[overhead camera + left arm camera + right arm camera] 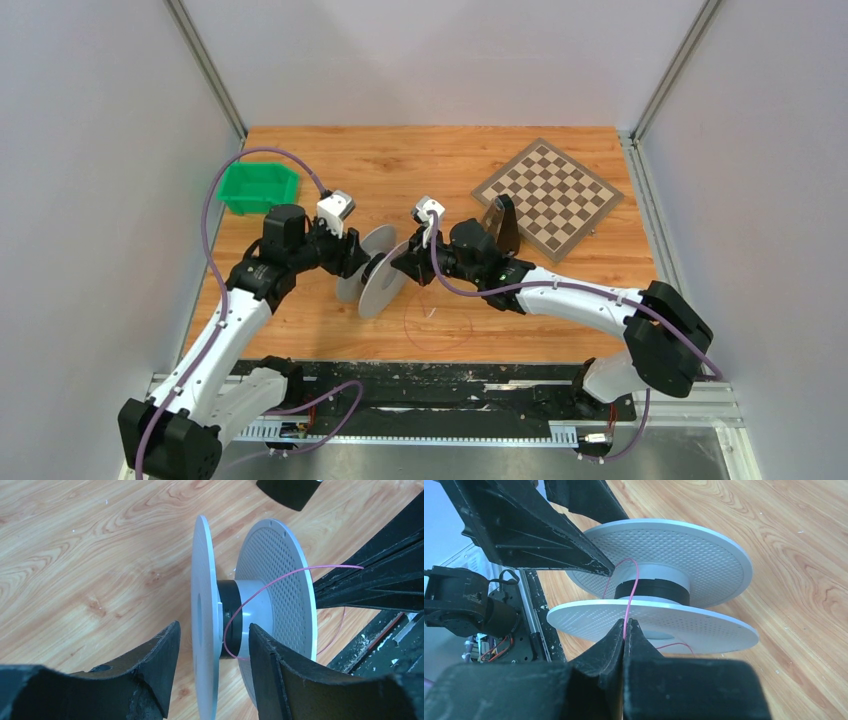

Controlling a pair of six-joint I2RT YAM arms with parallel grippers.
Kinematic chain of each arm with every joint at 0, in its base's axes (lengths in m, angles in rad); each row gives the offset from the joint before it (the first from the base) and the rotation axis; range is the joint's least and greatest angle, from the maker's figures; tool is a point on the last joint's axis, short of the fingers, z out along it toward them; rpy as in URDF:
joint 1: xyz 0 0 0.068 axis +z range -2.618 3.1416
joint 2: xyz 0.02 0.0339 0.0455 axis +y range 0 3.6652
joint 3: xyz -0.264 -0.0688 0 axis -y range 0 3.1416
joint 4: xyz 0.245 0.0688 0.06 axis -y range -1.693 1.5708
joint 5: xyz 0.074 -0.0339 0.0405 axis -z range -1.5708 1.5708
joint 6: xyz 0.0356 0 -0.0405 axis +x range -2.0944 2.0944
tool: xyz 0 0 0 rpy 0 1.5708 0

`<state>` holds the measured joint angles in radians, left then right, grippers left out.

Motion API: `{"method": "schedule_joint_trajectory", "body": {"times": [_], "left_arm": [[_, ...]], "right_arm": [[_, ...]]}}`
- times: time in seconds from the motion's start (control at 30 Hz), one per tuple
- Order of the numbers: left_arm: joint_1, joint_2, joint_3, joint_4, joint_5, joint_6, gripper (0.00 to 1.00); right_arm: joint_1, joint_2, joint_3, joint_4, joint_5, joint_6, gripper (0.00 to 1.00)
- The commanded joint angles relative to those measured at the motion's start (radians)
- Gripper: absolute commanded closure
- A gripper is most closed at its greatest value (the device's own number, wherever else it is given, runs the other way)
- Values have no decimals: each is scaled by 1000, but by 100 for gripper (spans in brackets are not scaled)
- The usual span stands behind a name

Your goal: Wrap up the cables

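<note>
A grey spool (383, 288) stands on edge at the table's middle, with a black and grey hub (235, 605). The thin reddish-pink cable (285, 575) loops round the hub and trails in a loose loop on the wood (437, 325). My left gripper (362, 262) is open: its fingers straddle the near flange (205, 580) with gaps on both sides, one finger (280, 680) between the flanges. My right gripper (625, 630) is shut on the cable (634, 585) right at the rim of the spool (704, 550), on the spool's right in the top view (403, 262).
A green bin (258, 187) sits at the back left. A chessboard (548, 195) lies at the back right, with a dark upright object (503, 225) at its near corner. A black rail (430, 395) runs along the table's near edge.
</note>
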<state>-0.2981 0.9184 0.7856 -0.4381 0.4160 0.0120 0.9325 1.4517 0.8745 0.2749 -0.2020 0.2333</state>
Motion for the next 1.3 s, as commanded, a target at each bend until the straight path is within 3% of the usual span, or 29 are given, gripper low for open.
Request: {"method": "schedule_joint_trajectory", "body": {"times": [0.0, 0.17, 0.3, 0.43, 0.77, 0.87, 1.1, 1.27], "left_arm": [[-12, -14, -11, 52, 17, 29, 40], [-20, 1, -12, 59, -9, 36, 42], [-26, 11, -12, 53, -1, 44, 49], [-35, 4, -15, 52, -8, 49, 67], [-48, 6, -13, 4, -43, 77, 92], [-53, 11, -10, -18, -56, 80, 93], [-81, 18, 1, -57, -87, 96, 84], [-91, 15, 12, -75, -80, 95, 85]], "right_arm": [[-4, -23, 2, 78, -28, -15, 100], [-4, -20, -7, 109, -59, 0, 100], [-3, -22, -7, 119, -73, 8, 100], [-4, -23, -7, 107, -58, 3, 100], [-4, 9, -9, 91, -53, 15, 100], [-8, 5, -16, 87, -36, 13, 99], [-21, -12, -41, 84, -34, 9, 100], [-22, -28, -49, 78, -36, 8, 100]]}}
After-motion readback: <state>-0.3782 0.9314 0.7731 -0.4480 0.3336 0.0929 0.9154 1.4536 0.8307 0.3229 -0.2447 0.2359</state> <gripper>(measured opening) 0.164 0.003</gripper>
